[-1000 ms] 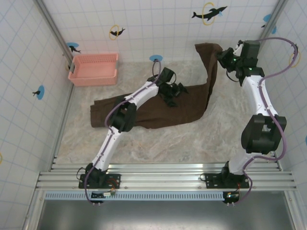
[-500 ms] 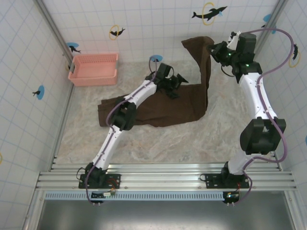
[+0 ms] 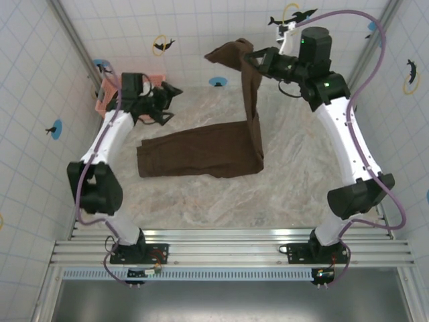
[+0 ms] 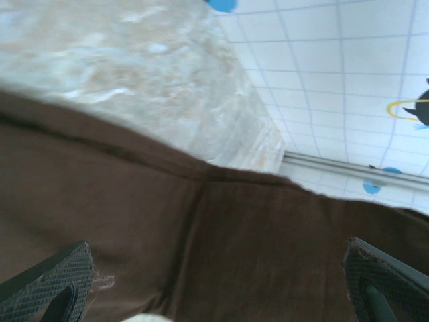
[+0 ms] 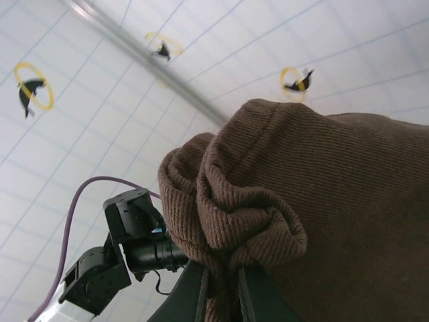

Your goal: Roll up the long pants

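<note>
**A:** From above, where are your long pants (image 3: 201, 151)?
**B:** Flat on the worktop (image 3: 201, 201) at centre, with one leg hoisted toward 12 o'clock by your right end effector (image 3: 255, 62), which is pinching it. Your left end effector (image 3: 164, 100) hangs spread at 10 o'clock, empty.
**A:** Left wrist?
**B:** Its fingers (image 4: 47, 288) are wide apart, brown cloth seen between them.
**A:** Right wrist?
**B:** Bunched cloth clamped between the fingertips (image 5: 181, 298) at 6 o'clock.

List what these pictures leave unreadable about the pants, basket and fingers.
- Top view: pink basket mostly hidden behind the left arm.
- Right wrist view: tips of the right fingers buried in the bunched long pants.
- Left wrist view: left fingers cut off by the bottom edge.
</note>
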Robot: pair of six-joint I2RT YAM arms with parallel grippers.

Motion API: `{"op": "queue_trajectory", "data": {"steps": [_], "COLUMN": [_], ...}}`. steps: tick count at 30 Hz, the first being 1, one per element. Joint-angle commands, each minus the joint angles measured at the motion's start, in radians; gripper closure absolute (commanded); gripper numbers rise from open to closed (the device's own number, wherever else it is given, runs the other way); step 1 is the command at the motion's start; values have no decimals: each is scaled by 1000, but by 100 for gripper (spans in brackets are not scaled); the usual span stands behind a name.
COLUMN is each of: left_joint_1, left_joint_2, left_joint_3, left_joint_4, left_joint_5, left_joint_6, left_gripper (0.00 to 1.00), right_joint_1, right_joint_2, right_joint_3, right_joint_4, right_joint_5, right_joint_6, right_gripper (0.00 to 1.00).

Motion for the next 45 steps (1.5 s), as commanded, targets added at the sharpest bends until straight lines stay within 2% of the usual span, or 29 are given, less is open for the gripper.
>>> {"op": "queue_trajectory", "data": {"steps": [1, 8, 13, 16, 20, 22, 26, 30, 37, 45], "left_joint_1": [-16, -13, 12, 60, 174, 203, 206, 202, 185, 160], "left_joint_2": [-25, -58, -122, -174, -223, -214, -163, -67, 54, 136], "left_joint_3": [-176, -235, -261, -335, -367, -347, -308, -211, -189, -111], "left_joint_4": [-92, -197, -270, -234, -181, -133, 63, 71, 243, 309], "left_joint_5": [27, 86, 61, 86, 122, 161, 236, 252, 257, 286], "left_joint_6": [91, 107, 117, 66, 34, 15, -98, -81, -183, -242], "left_gripper": [3, 3, 3, 3, 2, 2, 3, 3, 3, 3], "right_joint_1": [51, 167, 213, 229, 241, 247, 260, 278, 328, 358], "right_joint_2": [74, 205, 282, 310, 338, 350, 378, 424, 498, 581], "right_joint_3": [28, 140, 221, 240, 256, 266, 294, 347, 408, 515], "right_joint_4": [-9, -59, -84, -94, -115, -129, -160, -263, -285, -289], "right_joint_5": [-31, -74, -82, -81, -89, -93, -109, -108, -144, -123], "right_joint_6": [-1, -1, 1, 0, -8, -16, -43, -117, -131, -116], "right_gripper": [92, 92, 92, 92, 92, 92, 92, 92, 92, 92]}}
